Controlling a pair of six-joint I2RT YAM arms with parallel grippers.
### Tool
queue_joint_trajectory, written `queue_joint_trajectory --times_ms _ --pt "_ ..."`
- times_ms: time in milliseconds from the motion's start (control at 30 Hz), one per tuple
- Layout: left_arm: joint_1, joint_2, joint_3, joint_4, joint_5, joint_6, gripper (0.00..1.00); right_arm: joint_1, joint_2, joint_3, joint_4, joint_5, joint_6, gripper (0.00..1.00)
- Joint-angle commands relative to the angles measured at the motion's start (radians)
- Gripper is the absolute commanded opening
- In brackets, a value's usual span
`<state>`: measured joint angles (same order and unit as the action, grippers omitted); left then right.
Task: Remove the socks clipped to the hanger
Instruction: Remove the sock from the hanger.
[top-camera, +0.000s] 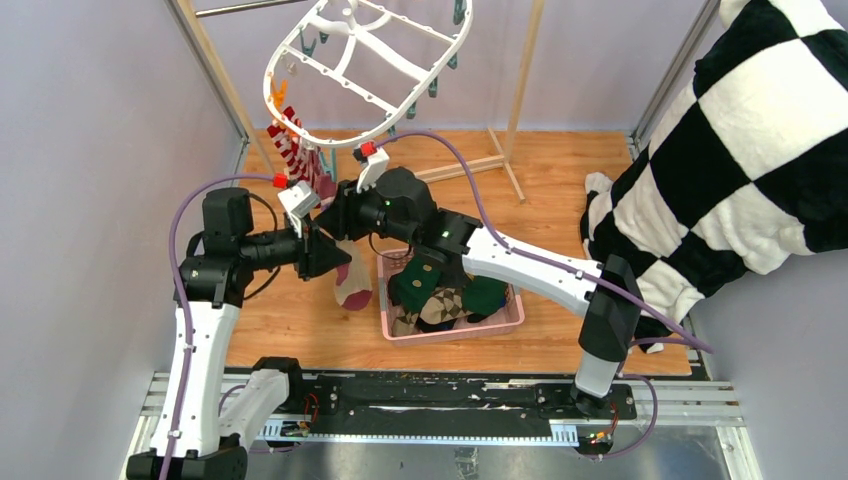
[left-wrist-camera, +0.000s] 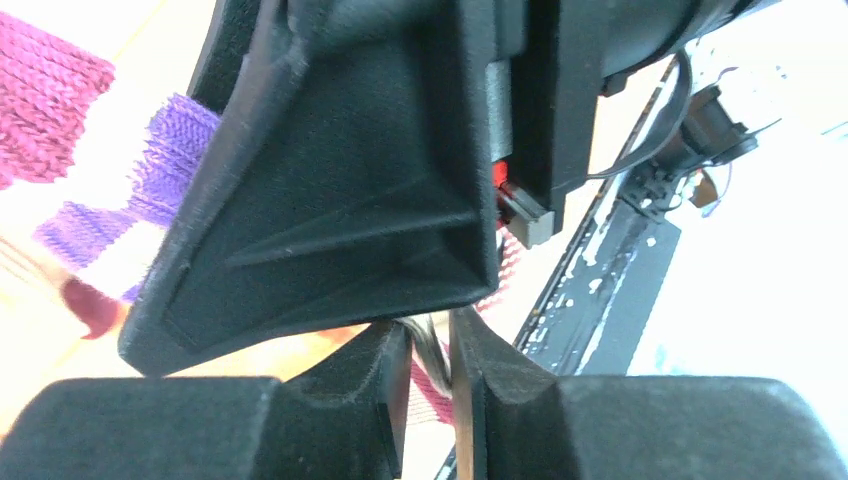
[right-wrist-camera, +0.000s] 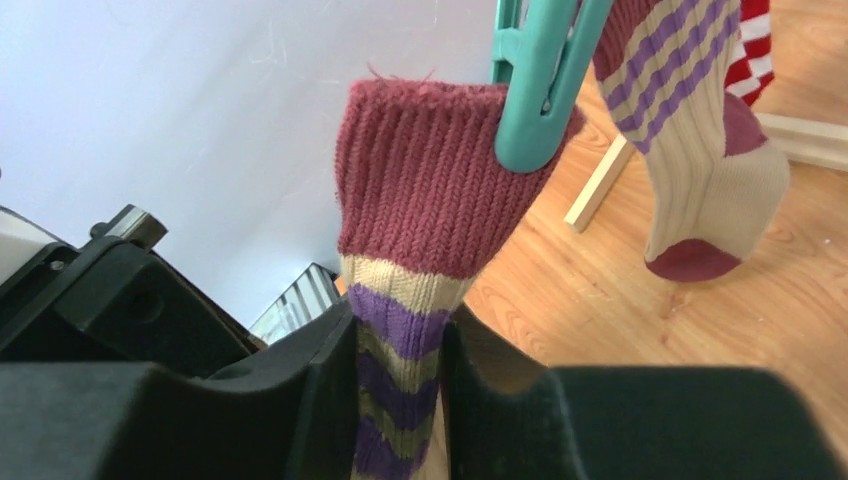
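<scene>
a: far left, the left gripper (left-wrist-camera: 430, 345): jaws nearly together with a slim gap. whether they pinch anything cannot be told.

b: centre, the maroon-cuffed sock (right-wrist-camera: 430, 200) hangs from the hanger (top-camera: 268, 95), its cuff bitten by a teal clip (right-wrist-camera: 540, 90).

a: right, the right gripper (right-wrist-camera: 400, 340) clamps the sock's striped leg below that clip.

b: best practice is probably a steady, straight downward pull. a sideways tug would likely swing the hanger.
</scene>
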<state>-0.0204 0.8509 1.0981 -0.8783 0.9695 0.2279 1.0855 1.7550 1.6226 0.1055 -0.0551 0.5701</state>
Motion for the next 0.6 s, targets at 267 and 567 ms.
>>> queue_joint_trajectory --times_ms 267,567 --pt "-0.006 -0.047 0.061 -0.108 0.118 0.024 1.0 -0.203 -0.047 -0.241 0.515 -0.482 0.414 0.02" --pt "0.0 -0.049 0.07 -0.128 0.081 0.08 1.0 -0.257 0.044 -0.229 0.882 -0.789 0.743 0.03"
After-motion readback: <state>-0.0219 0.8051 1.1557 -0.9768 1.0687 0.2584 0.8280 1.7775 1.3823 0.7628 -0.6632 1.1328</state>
